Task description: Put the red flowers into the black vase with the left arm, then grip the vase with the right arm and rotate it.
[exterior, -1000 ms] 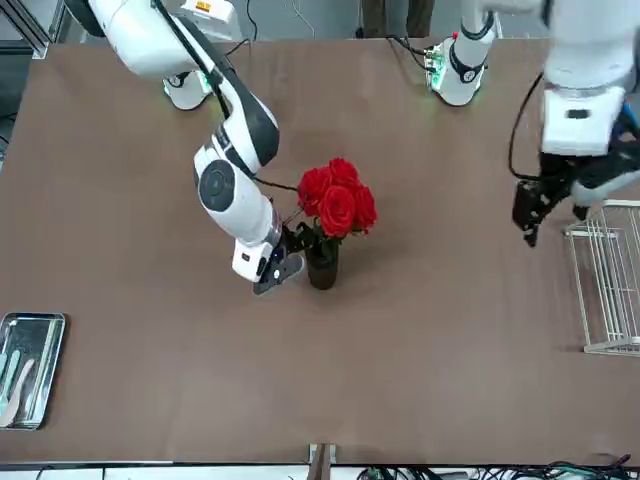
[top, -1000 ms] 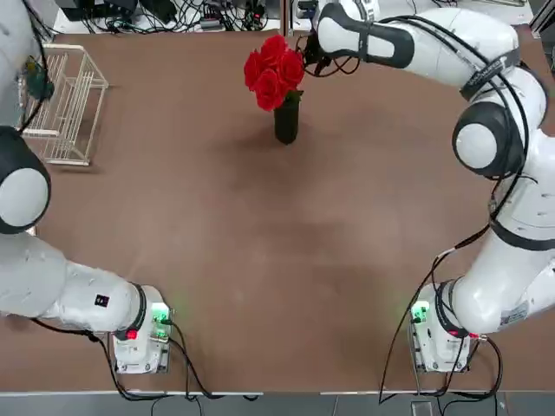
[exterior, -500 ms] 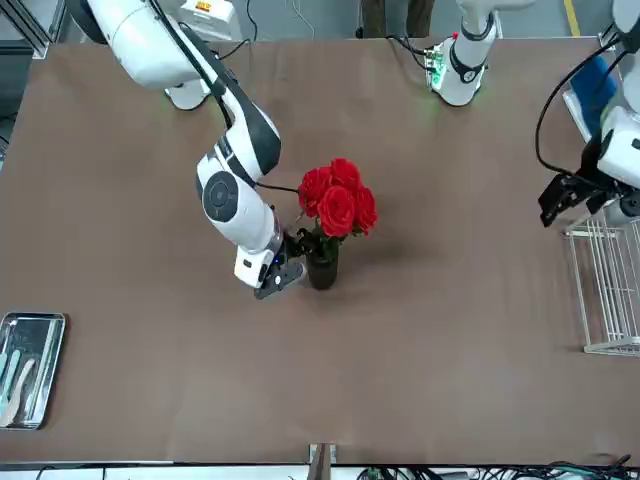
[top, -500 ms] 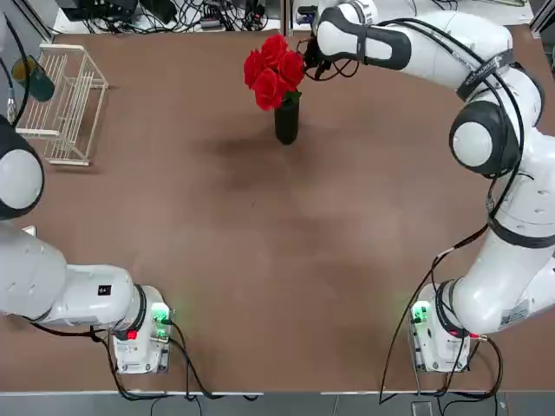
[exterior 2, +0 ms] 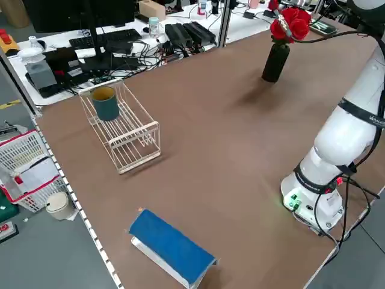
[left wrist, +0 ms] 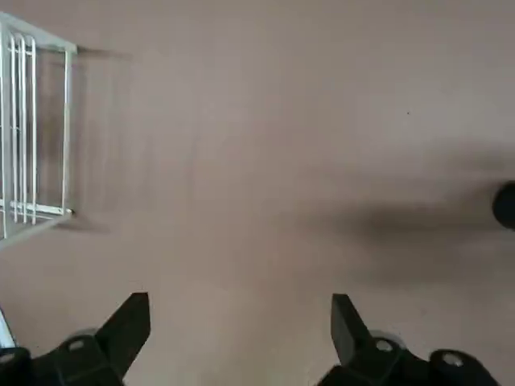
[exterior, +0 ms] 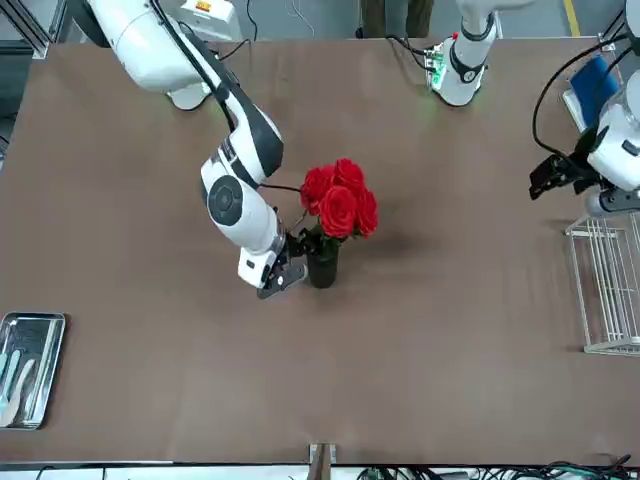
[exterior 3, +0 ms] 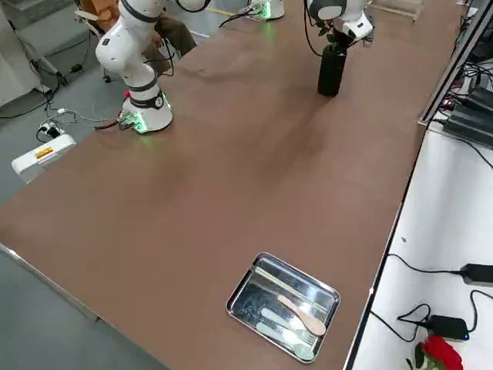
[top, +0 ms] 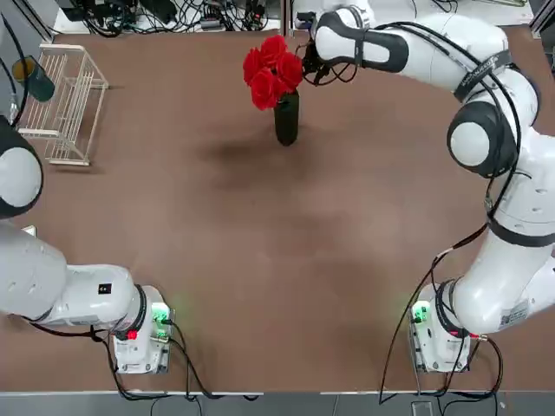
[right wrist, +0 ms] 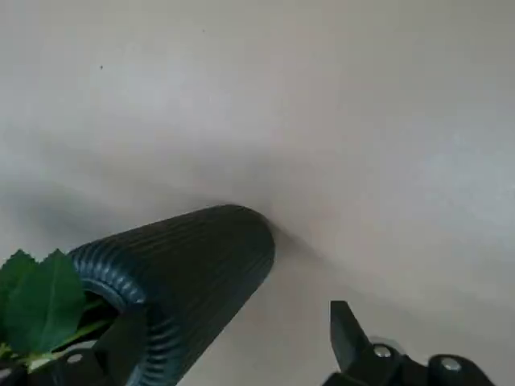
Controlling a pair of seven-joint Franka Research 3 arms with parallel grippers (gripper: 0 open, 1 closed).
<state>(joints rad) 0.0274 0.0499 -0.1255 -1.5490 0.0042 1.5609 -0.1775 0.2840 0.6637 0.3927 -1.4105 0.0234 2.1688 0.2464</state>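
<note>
While no writing is legible, red flowers (exterior: 338, 197) in black vase (exterior: 321, 268), right gripper (exterior: 284, 262) jaws apart beside it, left gripper (exterior: 552, 176) jaws apart.

left gripper (exterior: 556, 177): swung off toward the bench edge, above the table beside the wire rack (exterior: 607, 290), fingers spread
right gripper (exterior: 283, 262): crept slightly closer beside the black vase (exterior: 321, 268)

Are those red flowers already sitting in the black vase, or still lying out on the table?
In the vase. The red flowers stand upright out of the black vase, blooms above its mouth; a green leaf shows at the rim in the right wrist view.
</note>
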